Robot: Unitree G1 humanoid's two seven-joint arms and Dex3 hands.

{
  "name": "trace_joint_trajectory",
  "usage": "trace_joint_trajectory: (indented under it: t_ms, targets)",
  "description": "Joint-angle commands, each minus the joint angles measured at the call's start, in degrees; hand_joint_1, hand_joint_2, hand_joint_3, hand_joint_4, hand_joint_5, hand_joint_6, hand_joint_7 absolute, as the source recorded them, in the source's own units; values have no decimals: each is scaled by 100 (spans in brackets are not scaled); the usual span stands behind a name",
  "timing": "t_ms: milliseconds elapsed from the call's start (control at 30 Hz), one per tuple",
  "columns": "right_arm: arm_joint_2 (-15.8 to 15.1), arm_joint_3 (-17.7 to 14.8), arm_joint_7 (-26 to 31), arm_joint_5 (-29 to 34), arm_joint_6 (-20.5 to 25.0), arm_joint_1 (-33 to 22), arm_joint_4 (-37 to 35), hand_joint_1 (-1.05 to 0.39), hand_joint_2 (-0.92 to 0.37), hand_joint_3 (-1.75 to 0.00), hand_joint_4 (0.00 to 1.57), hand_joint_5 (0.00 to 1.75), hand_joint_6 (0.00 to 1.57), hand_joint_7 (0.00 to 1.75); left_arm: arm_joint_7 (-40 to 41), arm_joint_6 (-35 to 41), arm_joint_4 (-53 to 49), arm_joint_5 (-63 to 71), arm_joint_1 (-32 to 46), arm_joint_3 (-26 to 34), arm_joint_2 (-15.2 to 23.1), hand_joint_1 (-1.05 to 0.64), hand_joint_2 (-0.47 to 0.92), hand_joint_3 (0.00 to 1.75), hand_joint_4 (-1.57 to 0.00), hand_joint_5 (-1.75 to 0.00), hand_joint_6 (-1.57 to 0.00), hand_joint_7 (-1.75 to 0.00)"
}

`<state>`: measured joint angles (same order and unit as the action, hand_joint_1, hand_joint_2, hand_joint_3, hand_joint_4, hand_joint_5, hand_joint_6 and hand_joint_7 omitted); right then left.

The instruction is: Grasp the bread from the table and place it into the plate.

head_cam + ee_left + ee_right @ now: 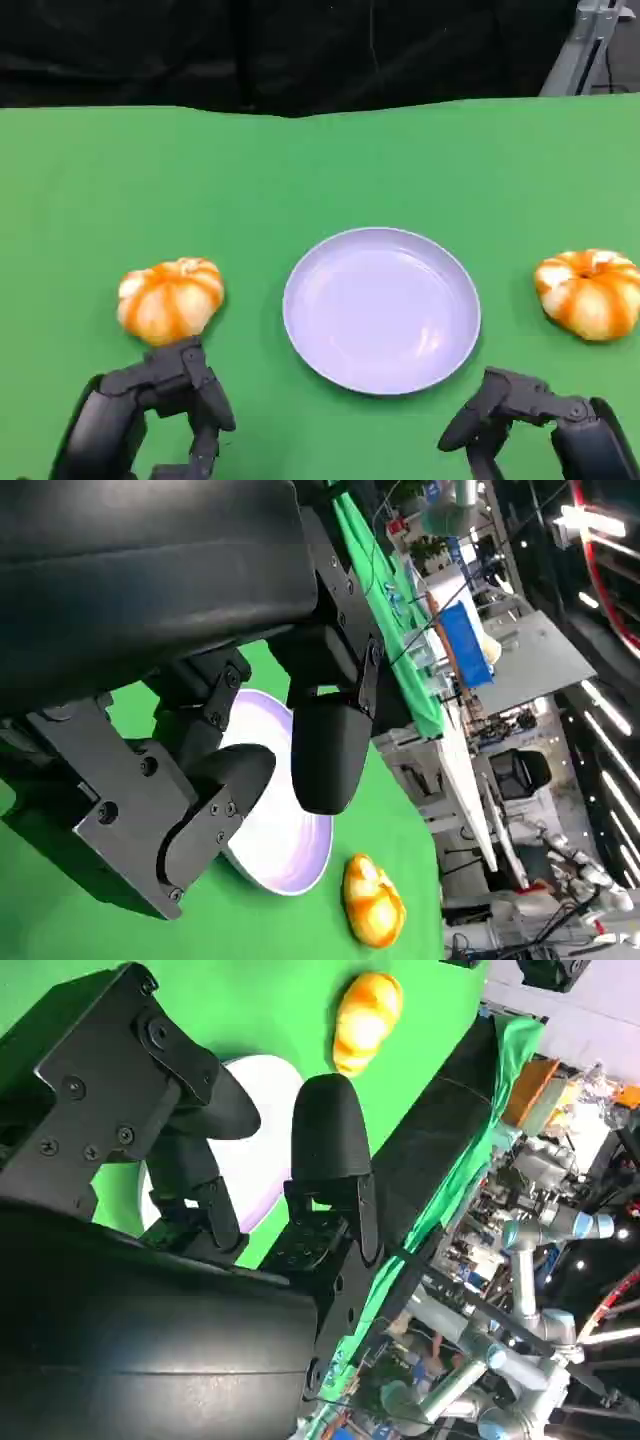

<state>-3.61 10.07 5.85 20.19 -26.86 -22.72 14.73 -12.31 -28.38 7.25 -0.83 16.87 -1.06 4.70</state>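
Green table [330, 160] with a black curtain behind it, cluttered lab benches off the far edge in the wrist views. I've got a pale lilac plate [381, 308] sitting mid-table with nothing in it, and two orange-and-white striped breads: one bread [170, 298] left of the plate, the other bread [590, 291] well off to the right. My left hand [165, 405] sits just below the left bread, fingers apart and holding nothing, not touching it as far as I can see. My right hand [525, 415] is low by the plate's near right edge, fingers also loose and empty (nothing between them in the right wrist view either). Task looks barely started, no grasp yet. Risks from here: the bread is round and smooth-looking, so a shallow close from the near side could just push it away across the cloth or roll it out of the fingers. A loose pinch could drop it short of the plate. Carrying too low could clip the rim and shove the plate.
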Motion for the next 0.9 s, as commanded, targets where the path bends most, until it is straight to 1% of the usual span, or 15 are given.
trace_joint_trajectory:
  t_ms: [33,333,567,667,700,733,800,833,867,900]
  targets:
    - [-18,-2,1,-60,-23,-4,15,5,-21,-145,86,152,88,126,20,-68,-46,-58,-5,49,76,-2,28,154,-87,-175,-83,-159]
    - [-10,-3,8,-69,-26,4,-7,4,-20,-144,86,153,89,126,17,-62,-34,-56,-4,52,83,-2,28,155,-87,-175,-83,-158]
    - [-19,-3,15,-68,-65,17,-41,6,-21,-144,86,152,88,126,39,-14,-24,-61,-14,83,80,-3,27,154,-86,-175,-83,-157]
    - [-17,-10,29,-72,-97,24,-67,7,-21,-144,86,152,89,126,19,55,-26,-113,-44,118,90,-1,37,143,-80,-166,-77,-147]
    - [-13,-10,31,-75,-102,27,-74,7,-21,-145,86,152,89,126,-3,90,-24,-153,-56,129,97,0,43,131,-79,-157,-76,-135]
    - [-10,-10,32,-76,-105,28,-78,7,-21,-145,86,152,88,126,-18,113,-23,-180,-65,135,102,0,46,126,-78,-154,-76,-131]
    - [-8,-11,32,-77,-109,30,-82,7,-21,-145,86,152,88,126,-25,129,-20,-202,-69,136,108,0,49,122,-78,-151,-76,-127]
    - [6,-3,33,-76,-92,30,-80,7,-21,-145,86,152,88,126,-26,290,37,-166,-103,162,172,0,49,122,-78,-151,-76,-126]
    - [19,4,35,-75,-76,31,-79,7,-21,-145,86,152,88,126,-13,476,112,-64,-140,190,253,-1,53,109,-70,-135,-68,-107]
    - [39,18,32,-78,-45,25,-63,7,-21,-145,86,152,88,126,30,668,213,177,-204,230,371,-5,61,89,-62,-114,-63,-79]
